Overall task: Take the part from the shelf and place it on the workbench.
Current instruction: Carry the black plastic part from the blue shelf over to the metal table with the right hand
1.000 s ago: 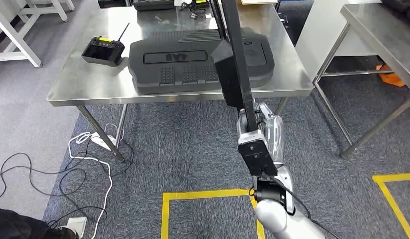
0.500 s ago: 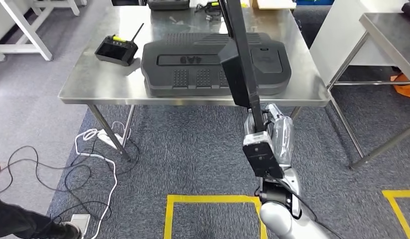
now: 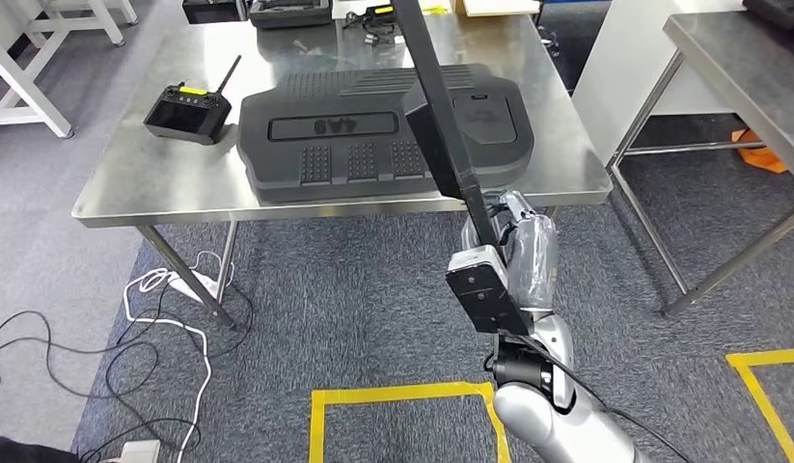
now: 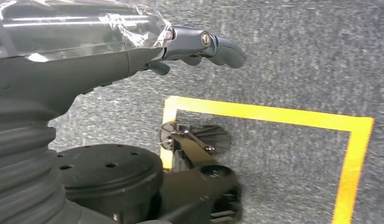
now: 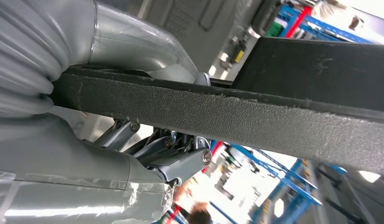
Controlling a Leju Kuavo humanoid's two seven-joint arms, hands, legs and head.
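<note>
- Right hand (image 3: 513,253) grips part (image 3: 441,125), a long black panel, held edge-on; fingers wrapped around its lower end.
- Part's long axis runs up and away from the hand, leaning over the workbench (image 3: 123,183), above a black moulded cover (image 3: 373,135).
- Left hand (image 4: 199,44) hangs over carpet, fingers open, holding nothing.
- Right hand is nearer the bench; placing likely means tilting the part down flat.

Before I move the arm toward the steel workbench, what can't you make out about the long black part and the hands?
- Long black textured plastic part: its top is cut off by the head view's upper edge.
- Right hand: its fingers are hidden behind the part in the head view; the right wrist view is too close to show the whole grip.
- Left hand: hangs over grey carpet, fingers open, palm side hidden.
- Steel workbench: its far edge is partly hidden by objects.
</note>
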